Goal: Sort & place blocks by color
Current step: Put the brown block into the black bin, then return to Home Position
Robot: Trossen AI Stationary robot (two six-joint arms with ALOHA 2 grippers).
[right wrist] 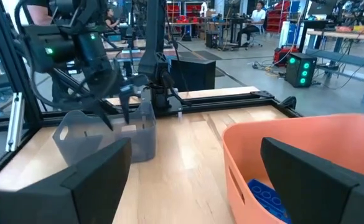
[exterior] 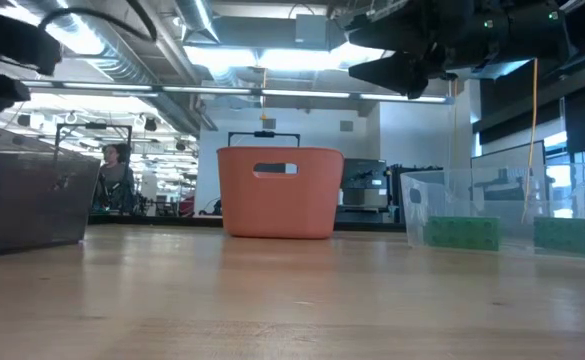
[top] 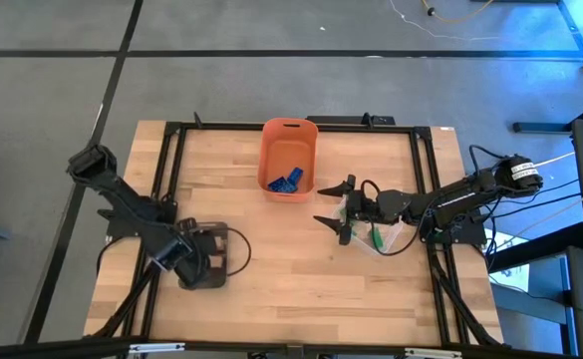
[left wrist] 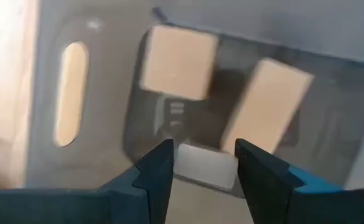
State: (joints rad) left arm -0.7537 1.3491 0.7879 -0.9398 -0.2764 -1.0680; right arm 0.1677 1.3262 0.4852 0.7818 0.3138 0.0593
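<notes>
We see a table (top: 301,279) of pale, matt, smooth wood. The orange bin (top: 289,158) looks like smooth matt plastic. The grey tray (right wrist: 110,134) is translucent plastic. 2 tan blocks (left wrist: 178,61) appear wooden, unvarnished.

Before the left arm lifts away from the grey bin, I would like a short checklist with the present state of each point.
1. Left gripper above the grey bin: ok.
2. Pale block between its fingers released: cannot tell.
3. Two tan blocks lying in the bin: ok.
4. Right gripper open, empty: ok.
5. Blue blocks in orange bin: ok.
6. Green blocks in clear container: ok.
</notes>
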